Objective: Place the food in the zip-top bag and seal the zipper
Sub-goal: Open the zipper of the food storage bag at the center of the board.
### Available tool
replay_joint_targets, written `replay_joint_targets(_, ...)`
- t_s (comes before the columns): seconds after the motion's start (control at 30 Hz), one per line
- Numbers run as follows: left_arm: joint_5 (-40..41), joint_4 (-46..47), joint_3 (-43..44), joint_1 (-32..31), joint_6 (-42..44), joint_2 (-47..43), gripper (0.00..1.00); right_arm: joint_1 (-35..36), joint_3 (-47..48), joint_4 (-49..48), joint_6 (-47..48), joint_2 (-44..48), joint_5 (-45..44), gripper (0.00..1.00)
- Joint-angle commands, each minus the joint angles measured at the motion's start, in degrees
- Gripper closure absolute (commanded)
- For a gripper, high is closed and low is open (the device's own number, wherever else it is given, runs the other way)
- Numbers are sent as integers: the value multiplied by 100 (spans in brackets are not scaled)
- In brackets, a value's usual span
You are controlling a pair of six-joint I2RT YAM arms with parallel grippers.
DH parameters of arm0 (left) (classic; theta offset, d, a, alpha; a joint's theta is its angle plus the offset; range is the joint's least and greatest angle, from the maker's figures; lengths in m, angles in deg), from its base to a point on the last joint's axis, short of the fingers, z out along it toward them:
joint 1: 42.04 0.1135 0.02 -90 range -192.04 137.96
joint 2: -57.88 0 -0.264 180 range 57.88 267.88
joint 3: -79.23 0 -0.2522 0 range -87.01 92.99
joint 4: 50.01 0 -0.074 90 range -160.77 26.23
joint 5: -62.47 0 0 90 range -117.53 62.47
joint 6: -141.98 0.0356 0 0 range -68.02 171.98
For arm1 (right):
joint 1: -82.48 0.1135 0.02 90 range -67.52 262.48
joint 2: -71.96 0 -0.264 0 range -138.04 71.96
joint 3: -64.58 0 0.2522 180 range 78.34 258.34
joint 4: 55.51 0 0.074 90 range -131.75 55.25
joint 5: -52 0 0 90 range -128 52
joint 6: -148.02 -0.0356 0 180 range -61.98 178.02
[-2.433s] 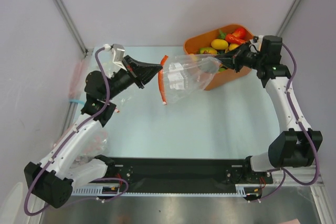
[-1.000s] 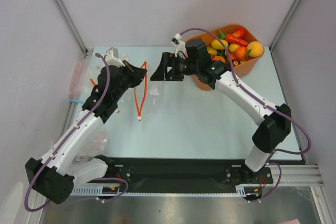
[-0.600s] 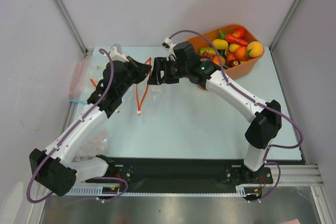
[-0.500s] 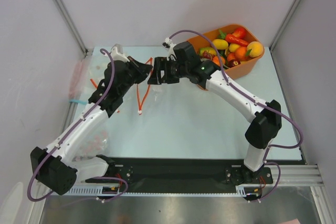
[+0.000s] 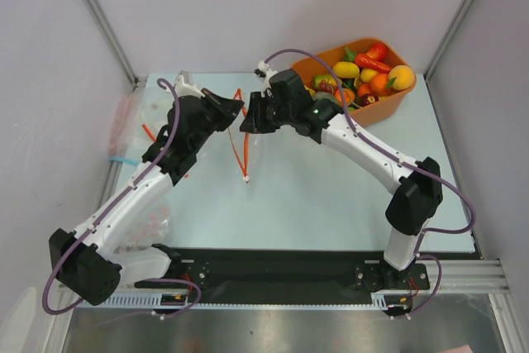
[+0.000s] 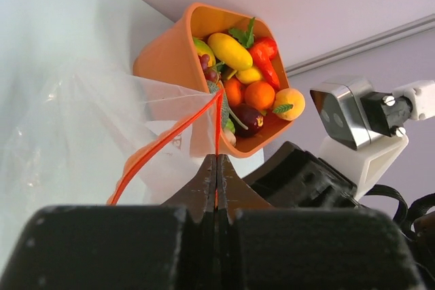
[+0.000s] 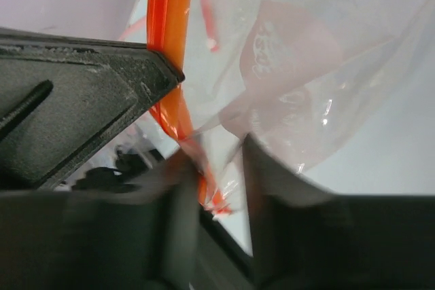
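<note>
While the table [image 5: 331, 196] carries the whole set-up, the work sits at its far left-centre, where the two arms meet tip to tip.

1. Left gripper [image 6: 216, 180]: its own camera shows the fingers pressed flat together, pinching the zipper [image 5: 245, 155] at one end and holding it off the table.
2. Right gripper [image 5: 247, 119]: just beside the left one, nosed into the bag's mouth. Its wrist view is blurred. Film and closure strip pass between the two fingers, which still stand apart and have not yet bitten.
3. Orange tub [image 5: 387, 105]: at the far right, well apart from the bag mouth.
4. Zip-top bag [image 6: 81, 120]: clear, crinkled, draped below the left pinch, with no contents visible.
5. The zipper hangs from the pinch as a loose strip, its free end towards the near side.
6. Food [image 5: 368, 72]: every piece seen lies heaped in the tub and none in the bag.

Assessment: the step in hand is opening the bag's mouth, and loading has not begun. The next move calls for the right fingers to close on the zipper and the left to let go, handing the bag over. A slip would let the bag fall.
</note>
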Motion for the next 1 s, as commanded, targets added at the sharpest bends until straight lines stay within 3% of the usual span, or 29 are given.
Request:
replay_joint_targets(0.0,71,254,198,-82,-178,-16,99,18,129,-169,41,188,-277,78)
replay_joint_targets(0.03,45,271,190,-73,-152,-7,96,17,111,-178,32,206,-268,95)
replay_joint_targets(0.07,19,271,198,-73,-152,2,96,17,111,-178,32,215,-242,100)
replay_joint_targets(0.2,-245,-105,732,-73,574,142,64,-105,-20,-213,-125,276,-32,100)
replay_joint_targets(0.3,-333,-826,1312,-73,1321,230,49,-369,-476,-537,-424,513,232,100)
replay_joint_targets(0.63,-148,-2248,1675,-73,2361,-210,36,-949,-1313,-1206,-820,918,820,100)
replay_joint_targets(0.77,-517,-2620,1763,-82,2450,133,32,-1011,-1409,-1276,-847,936,883,100)
replay_joint_targets(0.8,-735,-2620,1763,-73,2432,229,27,-1028,-1418,-1303,-847,944,909,100)
replay_joint_targets(0.97,-1423,-2322,1701,-73,2485,502,21,-1028,-1453,-1356,-873,936,918,100)
